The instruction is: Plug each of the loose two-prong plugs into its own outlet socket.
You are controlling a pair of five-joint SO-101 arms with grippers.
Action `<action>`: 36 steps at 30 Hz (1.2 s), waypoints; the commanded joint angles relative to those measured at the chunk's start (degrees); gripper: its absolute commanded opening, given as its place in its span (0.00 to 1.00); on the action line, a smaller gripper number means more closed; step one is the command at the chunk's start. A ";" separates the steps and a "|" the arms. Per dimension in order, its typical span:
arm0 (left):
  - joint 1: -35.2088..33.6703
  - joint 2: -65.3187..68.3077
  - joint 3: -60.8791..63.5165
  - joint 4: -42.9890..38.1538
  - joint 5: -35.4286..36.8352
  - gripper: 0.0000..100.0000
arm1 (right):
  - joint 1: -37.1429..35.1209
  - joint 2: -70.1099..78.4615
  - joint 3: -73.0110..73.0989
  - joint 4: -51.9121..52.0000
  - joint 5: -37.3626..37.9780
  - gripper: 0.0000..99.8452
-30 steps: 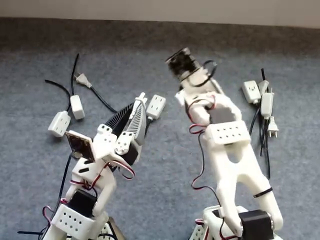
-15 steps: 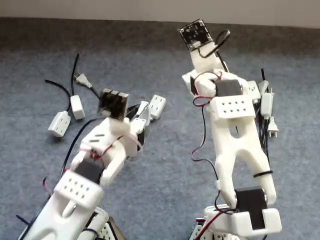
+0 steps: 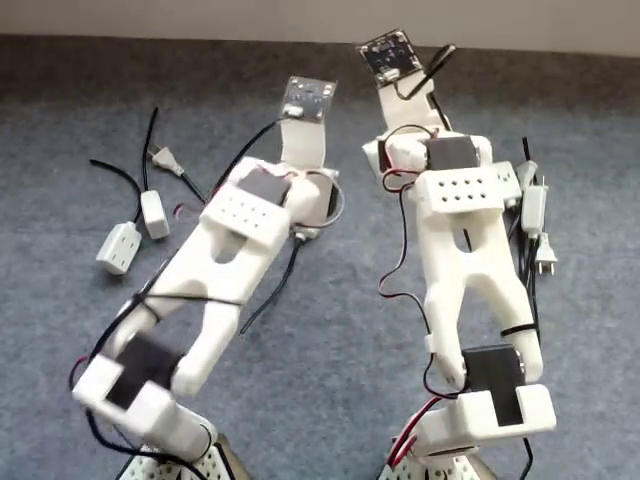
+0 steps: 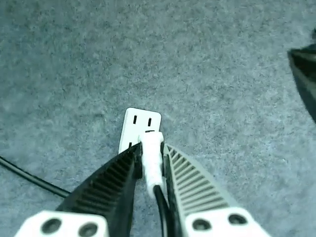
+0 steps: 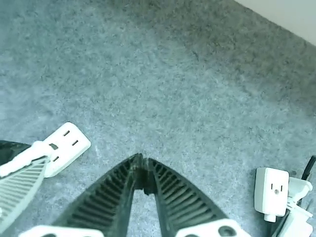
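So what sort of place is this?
Probably a robotics lab or test bench: two white arms sit side by side on a grey carpet, with loose plugs and sockets laid out around them, seemingly for practice.

White two-prong plug (image 4: 151,157), tip above flat white outlet socket (image 4: 141,122), loose plug (image 3: 165,158) lying near second socket (image 3: 119,248)
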 commanded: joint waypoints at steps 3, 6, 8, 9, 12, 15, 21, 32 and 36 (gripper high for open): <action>-0.75 13.41 -21.76 11.34 10.73 0.01 | 0.92 -0.40 -3.47 -0.13 -1.49 0.01; -1.27 18.51 -30.20 17.32 17.76 0.01 | 0.92 -0.40 -3.47 -0.13 -1.49 0.01; -1.98 20.70 -34.95 20.92 21.80 0.01 | 1.01 -0.40 -3.47 -0.13 -1.49 0.01; -2.24 21.49 -37.14 22.51 23.12 0.01 | 1.45 -0.40 -3.47 -0.13 -1.58 0.01; -2.24 23.08 -41.01 25.14 25.32 0.01 | 2.86 -0.48 -3.47 -1.19 -1.76 0.01; -2.07 23.87 -41.54 25.32 28.75 0.01 | 4.35 -0.40 -3.47 -1.80 -1.85 0.01; -2.24 26.51 -41.45 25.41 35.69 0.01 | 4.88 -0.31 -3.47 -1.80 -1.85 0.01; -4.44 28.53 -41.63 25.05 44.04 0.01 | 4.97 -0.31 -3.47 -1.80 -1.85 0.01; -4.70 28.35 -41.63 24.79 46.15 0.01 | 4.97 -0.31 -3.47 -1.80 -1.85 0.01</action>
